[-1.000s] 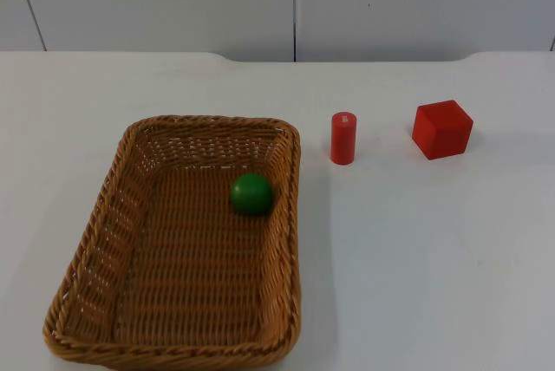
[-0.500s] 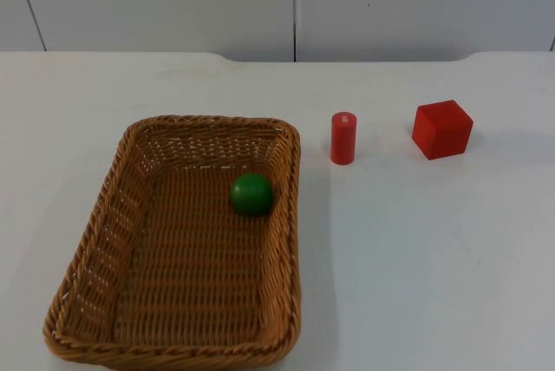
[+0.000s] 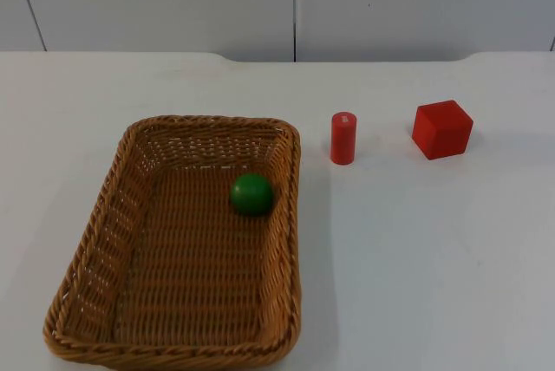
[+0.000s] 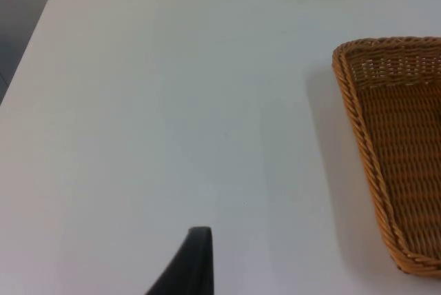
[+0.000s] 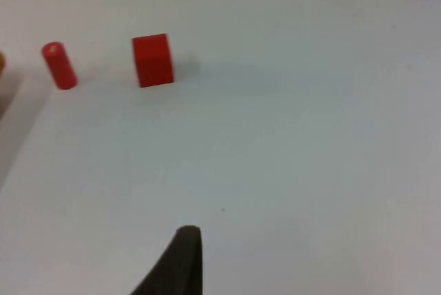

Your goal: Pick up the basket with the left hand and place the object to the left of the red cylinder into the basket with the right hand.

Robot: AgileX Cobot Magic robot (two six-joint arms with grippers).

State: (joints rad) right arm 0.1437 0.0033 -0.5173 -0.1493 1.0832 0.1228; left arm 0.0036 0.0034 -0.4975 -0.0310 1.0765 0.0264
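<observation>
Resting on a white table top (image 3: pixel 416 250), a brown woven wicker basket (image 3: pixel 113 241) lies flat with a green ball (image 3: pixel 251 193) already inside it, near the basket's right wall. Just beyond that wall stands an upright red cylinder (image 3: pixel 342 138), and further right, apart from it, sits a red cube (image 3: pixel 442 129). The ball is the object on the cylinder's left, so the placing seems done, with the basket set back down on the table.

Both arms appear to wait clear of the work. The left gripper (image 4: pixel 195 267) hangs above bare table beside the basket's left rim (image 4: pixel 358 123), touching nothing. The right gripper (image 5: pixel 180 264) hangs over bare table, well apart from the red cylinder (image 5: pixel 59 65) and red cube (image 5: pixel 152 60). One black fingertip of each gripper is visible, so I cannot tell how wide either stands; neither seems to carry anything.
</observation>
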